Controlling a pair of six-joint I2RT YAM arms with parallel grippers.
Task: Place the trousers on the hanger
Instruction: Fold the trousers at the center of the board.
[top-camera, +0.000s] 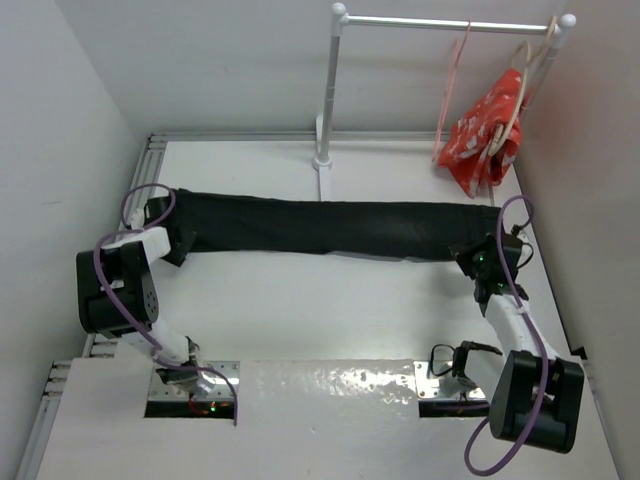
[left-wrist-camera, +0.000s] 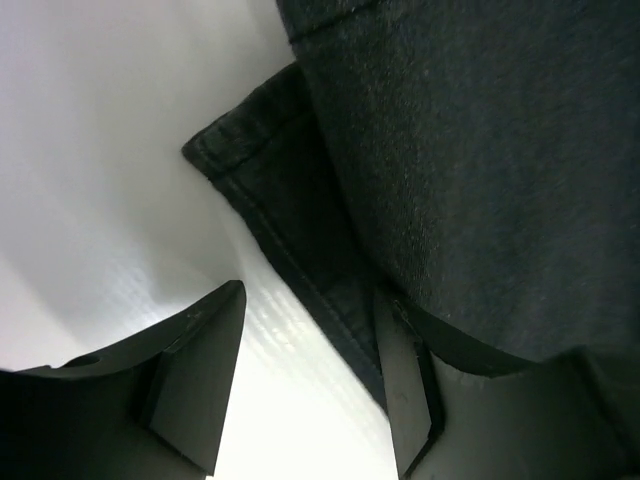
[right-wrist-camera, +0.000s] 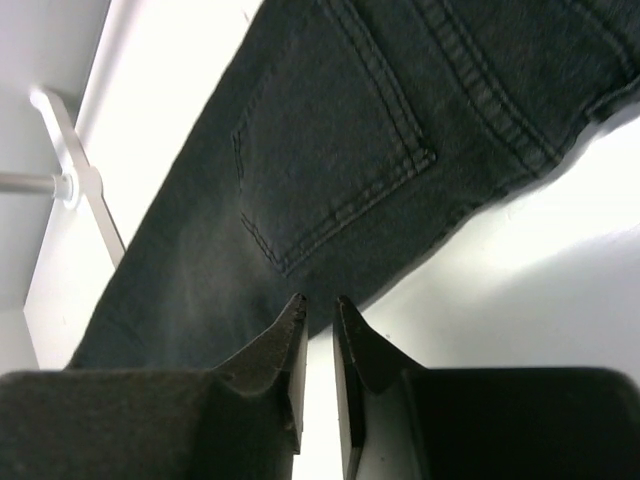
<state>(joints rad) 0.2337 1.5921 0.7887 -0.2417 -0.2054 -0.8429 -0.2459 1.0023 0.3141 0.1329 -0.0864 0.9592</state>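
The black trousers (top-camera: 330, 228) lie stretched flat across the table, leg ends at the left and waist at the right. My left gripper (top-camera: 163, 213) stands open at the leg ends. In the left wrist view the left gripper (left-wrist-camera: 310, 290) has its right finger (left-wrist-camera: 405, 380) against the hem of the trousers (left-wrist-camera: 480, 150), with bare table between the jaws. My right gripper (top-camera: 478, 262) is at the waist end. The right gripper (right-wrist-camera: 320, 300) shows only a narrow gap, empty, just short of the back pocket of the trousers (right-wrist-camera: 330, 130). The thin pink hanger (top-camera: 452, 85) hangs on the rail.
A white rack with a top rail (top-camera: 455, 22) and a post (top-camera: 328, 90) stands at the back; its foot (right-wrist-camera: 75, 180) shows in the right wrist view. A pale beige hanger (top-camera: 520, 95) carries a red patterned cloth (top-camera: 487, 130) at the rail's right end. Walls close both sides.
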